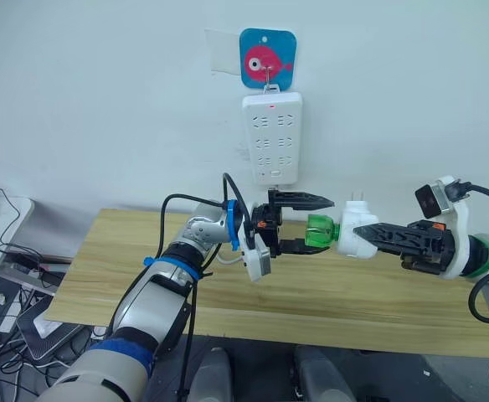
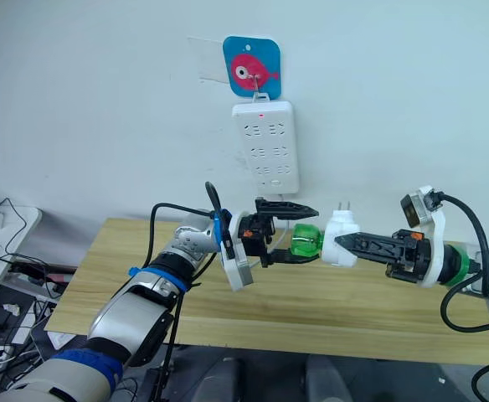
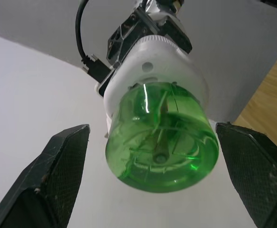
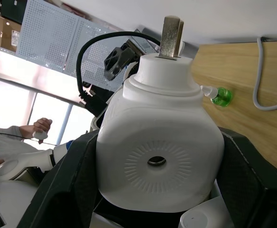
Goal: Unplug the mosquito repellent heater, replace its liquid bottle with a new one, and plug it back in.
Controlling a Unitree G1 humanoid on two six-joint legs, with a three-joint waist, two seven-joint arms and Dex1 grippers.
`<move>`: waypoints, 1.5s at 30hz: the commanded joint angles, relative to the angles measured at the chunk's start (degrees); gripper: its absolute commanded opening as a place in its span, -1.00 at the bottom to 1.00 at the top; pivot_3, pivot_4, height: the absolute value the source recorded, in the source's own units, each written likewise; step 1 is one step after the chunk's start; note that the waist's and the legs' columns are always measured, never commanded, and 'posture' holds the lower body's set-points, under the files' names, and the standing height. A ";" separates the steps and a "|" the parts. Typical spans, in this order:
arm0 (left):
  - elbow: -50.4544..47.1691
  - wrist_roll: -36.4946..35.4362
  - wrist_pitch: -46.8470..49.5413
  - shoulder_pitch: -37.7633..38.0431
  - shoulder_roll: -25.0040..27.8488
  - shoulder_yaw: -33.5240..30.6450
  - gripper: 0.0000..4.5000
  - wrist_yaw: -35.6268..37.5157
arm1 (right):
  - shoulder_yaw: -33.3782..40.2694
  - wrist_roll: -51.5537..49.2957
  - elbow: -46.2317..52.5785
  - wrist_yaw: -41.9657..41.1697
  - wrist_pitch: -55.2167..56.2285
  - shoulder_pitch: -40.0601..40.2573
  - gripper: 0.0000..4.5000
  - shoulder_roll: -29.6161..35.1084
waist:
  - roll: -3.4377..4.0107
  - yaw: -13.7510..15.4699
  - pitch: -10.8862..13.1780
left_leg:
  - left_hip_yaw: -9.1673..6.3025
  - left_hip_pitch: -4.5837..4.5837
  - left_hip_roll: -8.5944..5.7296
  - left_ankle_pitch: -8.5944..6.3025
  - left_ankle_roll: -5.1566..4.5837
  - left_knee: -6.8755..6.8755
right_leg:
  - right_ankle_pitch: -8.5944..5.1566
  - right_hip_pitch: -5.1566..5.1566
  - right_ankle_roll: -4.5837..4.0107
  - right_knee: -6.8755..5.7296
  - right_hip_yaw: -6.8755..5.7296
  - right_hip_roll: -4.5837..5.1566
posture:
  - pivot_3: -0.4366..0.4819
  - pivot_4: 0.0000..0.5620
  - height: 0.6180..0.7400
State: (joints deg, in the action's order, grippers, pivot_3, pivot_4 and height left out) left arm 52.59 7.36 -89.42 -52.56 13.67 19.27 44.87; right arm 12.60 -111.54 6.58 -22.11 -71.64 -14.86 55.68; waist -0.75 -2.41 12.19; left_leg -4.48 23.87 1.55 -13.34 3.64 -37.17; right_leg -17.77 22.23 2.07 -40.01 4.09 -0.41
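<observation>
Heater (image 1: 355, 234) clamped in my right gripper (image 1: 370, 235) above the table (image 1: 328, 293), green bottle (image 1: 319, 232) attached; my left gripper (image 1: 305, 222) spread wide around the bottle, not touching

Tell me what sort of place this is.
Probably a robot lab or test room, not a home. A power strip hangs from a hook on a bare white wall above a plain wooden table, loose cables lie heaped beside the table, and pegboard panels show behind.
</observation>
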 commanded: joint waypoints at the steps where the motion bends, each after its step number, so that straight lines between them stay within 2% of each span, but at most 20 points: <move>1: -0.08 0.97 -2.11 -1.31 0.75 1.34 0.58 -3.59 | 1.01 -1.46 1.28 -0.08 0.61 -0.63 0.34 -0.15 | 0.00 -0.14 0.00 | 0.00 0.00 0.00 0.00 0.00 0.00 | 0.00 0.00 0.00 -0.01 0.00 0.00 | -0.20 -0.40 1.00; 5: -0.48 2.15 -2.71 -1.64 1.35 2.63 0.03 -6.46 | 1.06 -1.46 1.26 -0.09 0.52 -0.02 0.34 -0.02 | 0.00 -0.54 0.00 | -0.01 0.00 0.00 0.00 0.00 0.00 | 0.00 0.00 0.00 -0.01 -0.01 0.00 | -0.20 -0.40 1.00; 11: -0.12 2.56 -1.60 -1.99 2.46 5.60 0.01 -9.28 | 0.96 -1.46 1.02 0.09 0.46 0.07 0.34 0.22 | 0.00 -0.86 0.00 | -0.01 0.00 0.00 0.00 0.00 0.00 | 0.00 -0.01 0.00 -0.02 -0.01 0.00 | -0.20 -0.40 1.00; 12: -1.14 -2.69 2.11 -1.25 2.95 9.23 0.01 -6.85 | 0.88 -1.46 1.09 0.19 0.39 0.04 0.34 0.54 | 0.00 -0.86 0.00 | -0.01 0.00 0.00 0.00 0.00 0.00 | 0.00 0.00 0.00 -0.03 -0.01 0.00 | -0.20 -0.40 1.00; 14: -9.00 -20.44 18.05 2.78 3.48 13.95 0.01 6.42 | 0.74 -1.46 1.35 0.54 0.20 0.14 0.34 1.51 | 0.01 -0.93 0.00 | -0.01 0.00 0.00 0.00 0.00 0.00 | 0.00 -0.01 0.00 -0.04 0.00 0.00 | -0.20 -0.39 1.00; 15: -13.93 -29.03 31.18 5.00 3.37 13.58 0.01 13.47 | 0.64 -1.46 1.70 0.63 -0.08 0.34 0.34 2.39 | 0.02 -0.99 0.00 | -0.01 0.00 0.02 0.00 0.01 0.01 | 0.00 0.00 0.00 -0.05 0.00 0.01 | -0.20 -0.39 1.00; 16: -18.29 -35.34 43.98 6.45 3.44 12.41 0.01 17.45 | 0.50 -1.46 2.11 0.73 -0.28 0.57 0.34 3.20 | 0.03 -1.02 0.00 | -0.01 0.01 0.03 0.00 0.01 0.02 | 0.00 -0.01 -0.01 -0.05 0.00 0.02 | -0.20 -0.39 1.00; 18: -24.84 -41.62 61.66 7.91 4.53 11.14 0.01 21.83 | 0.35 -1.46 2.63 0.60 -0.32 1.11 0.34 4.26 | 0.04 -1.09 0.01 | -0.11 0.02 0.14 0.01 0.01 0.00 | -0.01 0.00 -0.02 -0.04 -0.05 0.03 | -0.20 -0.38 1.00; 20: -31.64 -51.36 88.41 8.23 7.53 10.68 0.01 22.82 | -0.10 -1.40 3.12 0.22 -0.40 1.30 0.34 5.07 | 0.04 -1.37 0.01 | -0.16 0.01 0.11 0.01 0.01 -0.03 | -0.01 0.00 -0.02 -0.07 -0.11 -0.06 | -0.19 -0.39 1.00; 23: -35.86 -59.77 114.11 7.83 9.71 8.26 0.01 22.20 | -0.74 0.83 4.22 -0.65 -0.67 1.27 0.34 5.45 | 0.04 -2.34 0.01 | -0.25 -0.03 0.13 0.01 0.00 -0.02 | -0.03 -0.02 -0.03 -0.14 -0.15 -0.15 | -0.20 -0.39 1.00; 25: -33.81 -67.26 134.69 5.67 10.66 6.23 0.01 22.12 | -1.03 2.10 4.80 -0.68 -0.45 1.45 0.34 5.31 | 0.04 -2.58 0.01 | -0.29 -0.03 0.13 0.01 0.00 -0.03 | -0.04 -0.03 -0.02 -0.14 -0.18 -0.18 | -0.20 -0.39 1.00; 28: -29.76 -71.41 152.31 4.03 11.07 3.28 0.01 23.74 | -0.75 4.49 6.36 -1.73 -0.41 2.35 0.34 5.49 | 0.04 -2.90 0.01 | -0.28 -0.06 0.12 0.01 -0.01 -0.07 | -0.04 -0.02 -0.01 -0.21 -0.17 -0.22 | -0.23 -0.40 1.00; 32: -22.43 -72.25 164.03 2.28 9.63 -3.15 0.01 23.60 | 0.13 5.20 7.05 -2.11 0.18 3.88 0.34 5.77 | 0.03 -3.13 0.01 | -0.27 -0.10 0.16 0.01 -0.01 -0.06 | -0.05 0.01 -0.02 -0.24 -0.16 -0.28 | -0.24 -0.42 1.00; 37: -24.50 -67.96 166.42 3.67 9.69 -5.55 0.01 25.27 | 2.20 6.66 6.87 -3.71 -0.14 6.26 0.34 6.87 | 0.02 -2.71 0.02 | -0.21 -0.07 0.13 0.02 0.01 -0.07 | -0.05 0.02 -0.02 -0.21 -0.12 -0.24 | -0.25 -0.43 1.00; 41: -26.06 -65.19 165.68 4.87 9.92 -6.73 0.01 26.18 | 4.39 9.57 1.03 -2.79 0.39 6.97 0.34 7.99 | 0.02 -2.59 0.01 | -0.17 -0.07 0.12 0.02 0.01 -0.08 | -0.05 0.01 -0.02 -0.21 -0.09 -0.22 | -0.23 -0.43 1.00; 42: -26.41 -64.68 165.57 5.13 9.97 -7.18 0.01 26.12 | 4.57 11.90 -0.27 -2.61 0.45 6.84 0.34 8.46 | 0.02 -2.58 0.01 | -0.15 -0.08 0.12 0.02 0.01 -0.08 | -0.05 0.01 -0.02 -0.21 -0.07 -0.22 | -0.22 -0.43 1.00; 45: -27.66 -63.13 165.05 6.17 10.36 -8.10 0.01 26.42 | -0.52 29.70 -2.48 -3.01 2.98 6.28 0.34 11.42 | 0.02 -2.58 0.01 | -0.13 -0.09 0.12 0.02 0.01 -0.07 | -0.05 0.02 -0.02 -0.21 -0.05 -0.21 | -0.21 -0.43 1.00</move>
State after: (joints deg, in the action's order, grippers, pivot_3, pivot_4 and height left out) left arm 27.11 -56.18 75.85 -46.72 23.71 12.96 70.39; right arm 13.50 -90.02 5.04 -24.93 -70.30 -8.08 65.89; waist -0.73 -4.99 12.20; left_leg -4.62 23.77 1.67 -13.33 3.65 -37.24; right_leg -17.82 22.26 2.05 -40.22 4.03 -0.63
